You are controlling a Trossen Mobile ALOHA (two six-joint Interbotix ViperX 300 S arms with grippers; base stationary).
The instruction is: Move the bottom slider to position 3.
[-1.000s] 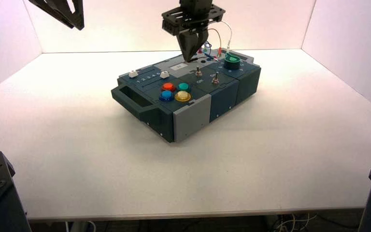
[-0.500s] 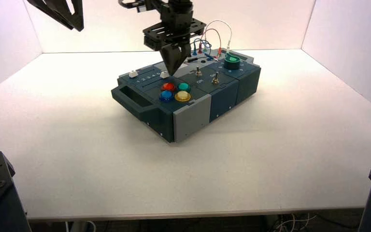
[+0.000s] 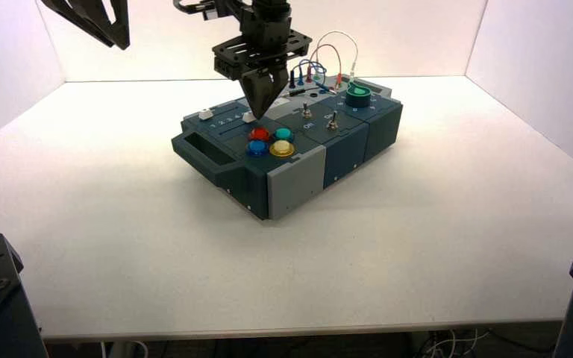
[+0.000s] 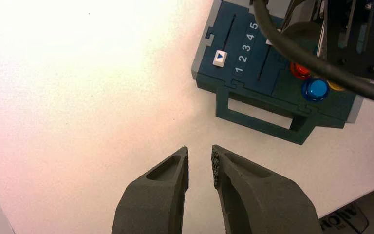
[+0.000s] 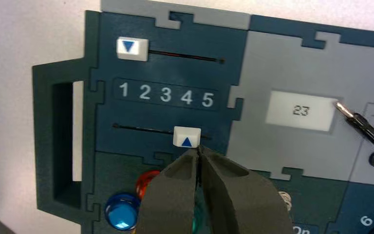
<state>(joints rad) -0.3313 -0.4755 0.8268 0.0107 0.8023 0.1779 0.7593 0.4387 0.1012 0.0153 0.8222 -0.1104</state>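
The bottom slider (image 5: pixel 187 136) is a small white knob with a blue triangle on a dark slot, and it stands under the printed 4. Position 3 (image 5: pixel 165 94) is the white digit just beside that on the 1 to 5 scale. My right gripper (image 5: pixel 198 150) is shut, its tips touching the knob's edge on the side towards the coloured buttons. From above, the right gripper (image 3: pixel 258 112) points down at that knob (image 3: pixel 249 116) on the box (image 3: pixel 291 183). My left gripper (image 4: pixel 199 151) hangs open and empty over bare table, high at the back left (image 3: pixel 112 30).
The twin top slider (image 5: pixel 132 48) stands at 1. Red (image 3: pixel 259 134), green (image 3: pixel 283 134), blue (image 3: pixel 256 148) and yellow (image 3: pixel 282 148) buttons lie just in front of the right gripper. Two toggle switches (image 3: pixel 307 112), a green knob (image 3: pixel 358 94) and looped wires (image 3: pixel 328 60) lie farther right.
My right gripper has swung left and down, from above the wires at the box's back to the bottom slider's knob. The left arm has not moved.
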